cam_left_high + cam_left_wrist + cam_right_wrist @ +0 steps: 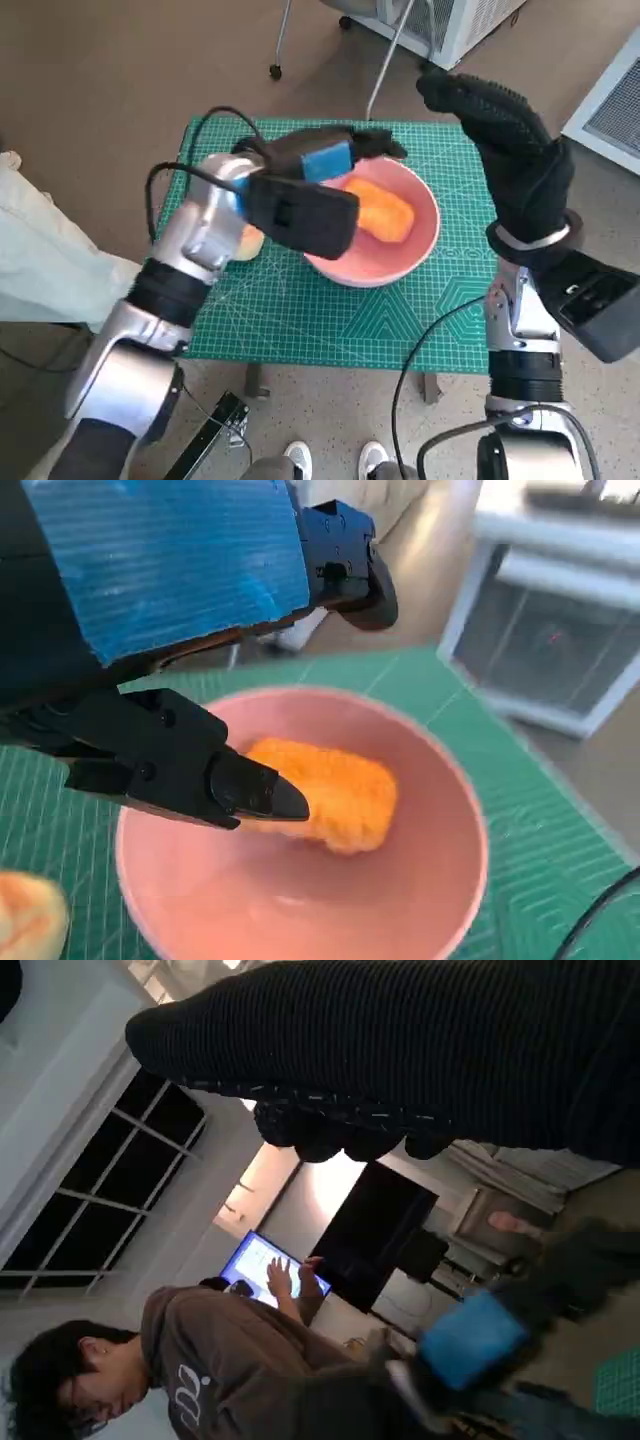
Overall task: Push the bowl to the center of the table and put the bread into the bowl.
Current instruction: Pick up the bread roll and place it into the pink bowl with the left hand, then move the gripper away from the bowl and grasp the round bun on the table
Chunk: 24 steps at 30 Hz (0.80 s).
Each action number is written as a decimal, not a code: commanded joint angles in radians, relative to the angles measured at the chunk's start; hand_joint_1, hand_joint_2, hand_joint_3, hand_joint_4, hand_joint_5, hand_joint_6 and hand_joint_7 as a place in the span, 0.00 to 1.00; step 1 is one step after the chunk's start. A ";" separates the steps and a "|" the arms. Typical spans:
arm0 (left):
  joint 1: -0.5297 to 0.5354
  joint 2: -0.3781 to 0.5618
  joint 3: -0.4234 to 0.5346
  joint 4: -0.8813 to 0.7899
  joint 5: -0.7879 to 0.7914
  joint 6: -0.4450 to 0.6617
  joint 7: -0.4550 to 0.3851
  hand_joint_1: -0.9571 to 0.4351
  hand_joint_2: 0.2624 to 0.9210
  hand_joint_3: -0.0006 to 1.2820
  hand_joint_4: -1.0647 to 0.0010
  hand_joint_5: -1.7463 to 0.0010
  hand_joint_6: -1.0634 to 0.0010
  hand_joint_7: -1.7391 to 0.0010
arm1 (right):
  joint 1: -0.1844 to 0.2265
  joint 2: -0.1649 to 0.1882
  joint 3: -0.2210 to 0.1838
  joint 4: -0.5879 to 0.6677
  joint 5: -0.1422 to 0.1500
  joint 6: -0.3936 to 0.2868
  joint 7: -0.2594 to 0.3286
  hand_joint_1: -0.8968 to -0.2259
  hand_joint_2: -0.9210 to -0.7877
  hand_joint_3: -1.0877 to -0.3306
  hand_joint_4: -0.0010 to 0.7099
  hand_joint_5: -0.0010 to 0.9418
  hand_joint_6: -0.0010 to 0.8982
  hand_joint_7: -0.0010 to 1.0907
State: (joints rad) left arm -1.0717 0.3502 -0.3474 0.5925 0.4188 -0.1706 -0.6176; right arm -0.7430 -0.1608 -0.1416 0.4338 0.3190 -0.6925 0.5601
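Head view: we see a pink bowl (pixel 375 255) resting on the green cutting mat (pixel 300 320) that covers the table (pixel 440 385), roughly at the mat's middle. An orange piece of bread (pixel 385 210) lies inside the bowl, on its floor. The left robot hand (pixel 320 165), black with blue tape on its back, hovers over the bowl's rim on the robot's left side; its fingers (pixel 385 145) are spread and hold nothing. A second, paler bun (pixel 248 243) sits on the mat just beside the left forearm, outside the bowl.

Left wrist view: we see the left robot hand (pixel 170 640) above the bowl (pixel 440 890), with one black fingertip (pixel 255 790) close in front of the bread (pixel 335 790); whether it touches the bread we cannot tell. The bun (pixel 30 915) shows at the picture's edge, beside the bowl.

The right robot hand (pixel 510 135), in its knitted glove, is raised well above the table's far right corner, fingers extended and apart, grasping nothing.

Right wrist view: we see the glove (pixel 420 1050) as a dark band and, beyond it, a person (pixel 200 1370) in a brown top near a lit screen (pixel 262 1265).
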 commanded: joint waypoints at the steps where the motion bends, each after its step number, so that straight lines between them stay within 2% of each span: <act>1: 0.035 0.082 0.066 -0.100 -0.059 -0.017 -0.036 0.54 0.93 0.02 0.89 0.99 0.99 0.63 | 0.021 0.002 -0.001 0.007 0.008 0.006 -0.001 0.31 0.00 0.54 0.34 0.08 0.00 0.66; 13: 0.130 0.249 0.187 -0.332 -0.132 0.045 -0.099 0.58 0.95 0.00 0.82 1.00 0.76 0.85 | 0.017 0.005 -0.001 0.012 0.009 0.004 0.003 0.31 0.00 0.54 0.34 0.08 0.00 0.66; 19: 0.191 0.315 0.196 -0.413 -0.106 0.101 -0.114 0.58 0.94 0.00 0.82 1.00 0.73 0.89 | 0.012 0.007 0.001 0.018 0.010 0.005 0.006 0.31 0.00 0.54 0.33 0.08 0.00 0.66; 24: 0.240 0.360 0.194 -0.406 -0.092 0.111 -0.120 0.57 0.90 0.00 0.82 1.00 0.69 0.93 | 0.012 0.008 0.004 0.013 0.005 0.006 0.002 0.33 0.00 0.53 0.33 0.08 0.00 0.66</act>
State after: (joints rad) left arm -0.8580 0.6743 -0.1528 0.1885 0.3138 -0.0588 -0.7273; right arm -0.7423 -0.1530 -0.1399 0.4388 0.3198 -0.6925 0.5603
